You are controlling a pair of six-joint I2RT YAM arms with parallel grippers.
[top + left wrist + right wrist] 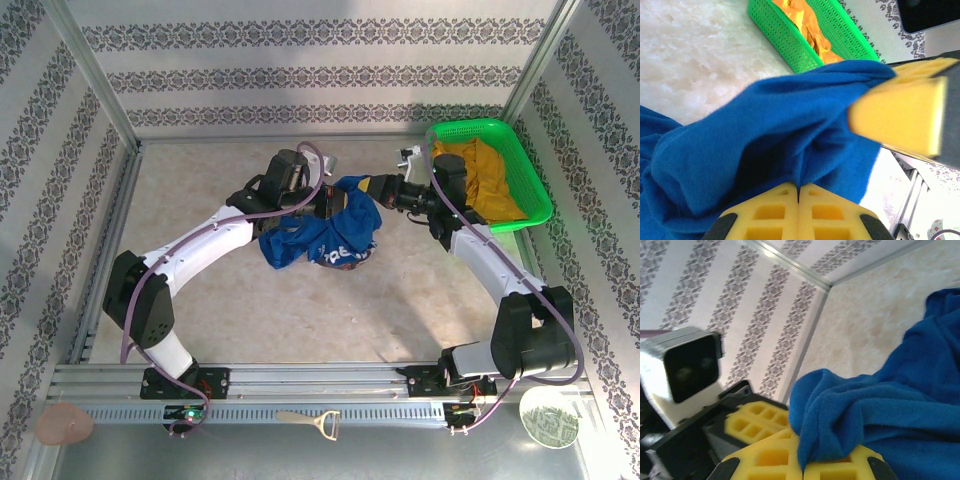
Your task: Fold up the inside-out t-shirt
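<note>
The inside-out t-shirt [325,238] is held bunched over the middle of the table [250,310], gripped at its upper edge by the 2 grippers, which are set close together. The left gripper [798,192] is pressed together with a fold of blue cloth pinched between its yellow pads; the right gripper [801,460] is closed on a rolled edge of the same cloth. A mustard-yellow garment [487,180] is seen lying in the green basket [470,126] at the far right corner.
</note>
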